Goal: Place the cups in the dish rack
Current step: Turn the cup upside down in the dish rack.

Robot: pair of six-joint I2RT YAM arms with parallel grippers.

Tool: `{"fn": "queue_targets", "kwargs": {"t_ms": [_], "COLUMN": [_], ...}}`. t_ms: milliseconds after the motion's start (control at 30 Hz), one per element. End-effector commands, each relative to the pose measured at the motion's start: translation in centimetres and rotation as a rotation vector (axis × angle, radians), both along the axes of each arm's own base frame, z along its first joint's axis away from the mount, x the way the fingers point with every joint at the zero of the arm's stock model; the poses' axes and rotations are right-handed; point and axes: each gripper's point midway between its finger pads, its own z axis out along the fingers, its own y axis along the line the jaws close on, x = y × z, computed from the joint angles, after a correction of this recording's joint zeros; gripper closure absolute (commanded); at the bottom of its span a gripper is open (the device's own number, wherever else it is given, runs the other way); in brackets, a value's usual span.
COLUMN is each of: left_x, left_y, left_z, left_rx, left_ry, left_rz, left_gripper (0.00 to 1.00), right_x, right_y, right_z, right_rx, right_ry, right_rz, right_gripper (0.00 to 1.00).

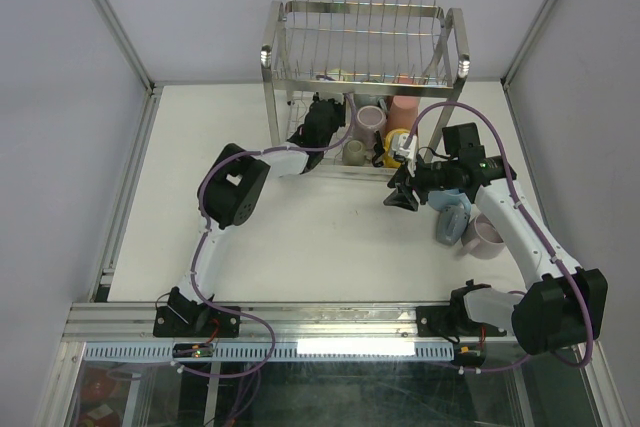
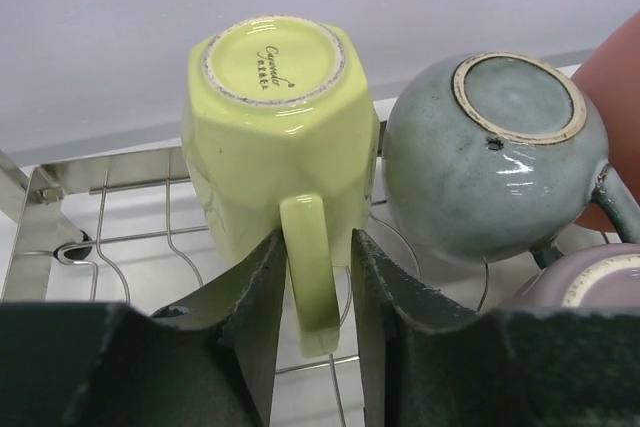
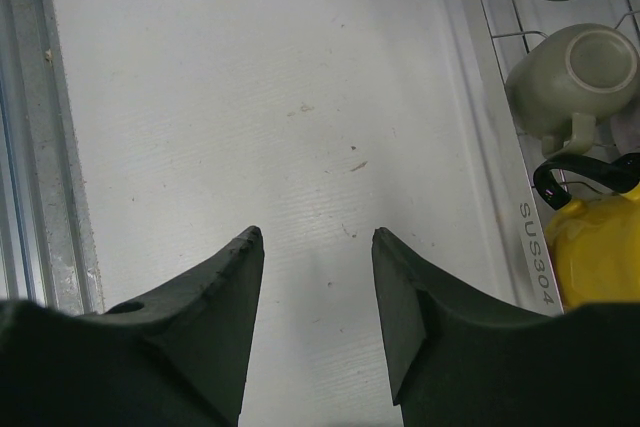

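The steel dish rack point(image 1: 272, 57) stands at the back of the table. My left gripper point(image 1: 325, 115) reaches into its lower tier. In the left wrist view its fingers point(image 2: 318, 237) stand on either side of the handle of an upside-down pale green cup point(image 2: 270, 117), with a small gap on the right side. A grey-blue cup point(image 2: 490, 157) sits upside down beside it. My right gripper point(image 1: 398, 195) point(image 3: 315, 235) is open and empty over the bare table. A light blue cup point(image 1: 452, 219) and a mauve cup point(image 1: 487, 237) lie on the table under the right arm.
More cups sit in the lower tier: mauve point(image 1: 370, 119), pink point(image 1: 402, 107), yellow point(image 1: 395, 142) and grey-beige point(image 1: 353, 152). The right wrist view shows the grey-beige cup point(image 3: 570, 77), the yellow one point(image 3: 600, 247) and the rack's edge point(image 3: 528, 237) at right. White walls enclose the table.
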Motion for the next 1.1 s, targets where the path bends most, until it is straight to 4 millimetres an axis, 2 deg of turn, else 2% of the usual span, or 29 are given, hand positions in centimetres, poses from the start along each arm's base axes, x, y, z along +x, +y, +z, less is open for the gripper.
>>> {"fn": "queue_targets", "kwargs": {"t_ms": [0, 267, 433, 600, 733, 900, 1067], "left_x": [-0.1, -2.6, -4.8, -7.0, -8.9, -11.7, -14.5], "left_y": [0.1, 0.6, 0.6, 0.8, 0.7, 0.7, 1.6], "left_z": [4.9, 6.4, 7.4, 8.0, 8.1, 8.6, 9.2], "left_rx": [-0.041, -0.061, -0.071, -0.084, -0.086, -0.106, -0.153], "left_ry": [-0.104, -0.131, -0.163, -0.172, -0.176, -0.179, -0.165], "left_rz": [-0.011, -0.063, -0.108, -0.148, -0.189, -0.240, -0.272], "left_gripper": [0.67, 0.62, 0.53, 0.53, 0.57, 0.68, 0.74], "right_x": [0.5, 0.5, 0.5, 0.5, 0.5, 0.4, 0.3], "right_y": [0.4, 0.4, 0.4, 0.4, 0.4, 0.4, 0.4], "right_z": [2.0, 1.9, 2.0, 1.9, 1.9, 2.0, 2.1], "right_rx": [0.037, 0.036, 0.037, 0.037, 0.038, 0.040, 0.043], "right_ry": [-0.056, -0.057, -0.057, -0.054, -0.057, -0.058, -0.058], "right_rz": [0.019, 0.019, 0.019, 0.019, 0.020, 0.023, 0.026], "right_gripper": [0.50, 0.50, 0.50, 0.50, 0.50, 0.50, 0.50]}}
